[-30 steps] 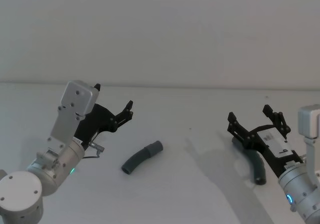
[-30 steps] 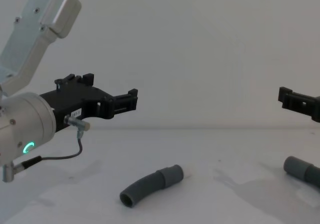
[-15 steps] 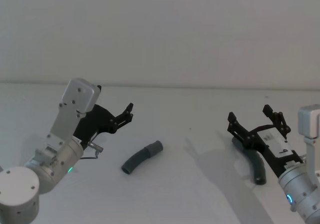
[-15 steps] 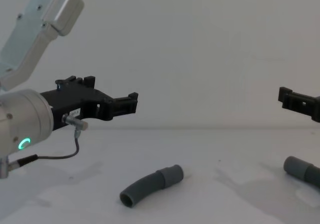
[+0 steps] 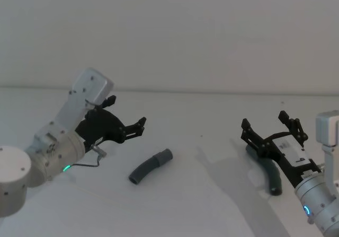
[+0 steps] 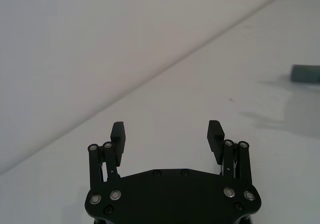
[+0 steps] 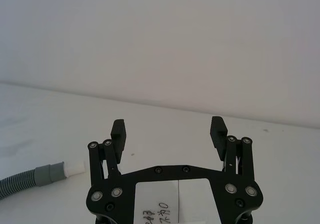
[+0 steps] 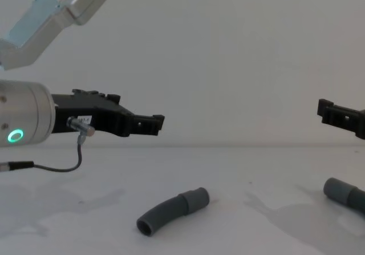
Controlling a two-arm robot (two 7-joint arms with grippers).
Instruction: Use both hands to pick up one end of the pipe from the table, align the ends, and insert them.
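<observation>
**Worktop** [image 5: 201, 205]: plain white and matte. Both pipe pieces are carried on it, well apart.

**Curved pipe piece** [image 5: 151, 165]: dark grey, laid flat near the middle of the head view. Its wider cuff [image 5: 166, 155] is turned toward 2 o'clock and its open narrow mouth toward 8 o'clock. In the chest view, the piece [image 8: 173, 210] is seen resting on the surface, touched by nothing.

**Second pipe piece** [image 5: 273, 180]: dark grey, laid at 3 o'clock from the curved one. It is partly covered by the right tool above it. Its cuffed end [image 8: 341, 192] is seen at the chest view's 4 o'clock edge. In the right wrist view, a ribbed grey length [image 7: 20, 183] is shown with a grey cuff and a whitish inner section.

**Left tool** [image 5: 127, 112]: black, held in the air at 10 o'clock from the curved piece, apart from it. The jaws are spread wide and nothing is held between them [image 6: 167, 131]. A green ring light [image 8: 15, 135] is lit on its silver wrist.

**Right tool** [image 5: 265, 121]: black, held above the second piece. The jaws are spread wide and nothing is gripped [image 7: 169, 126].
</observation>
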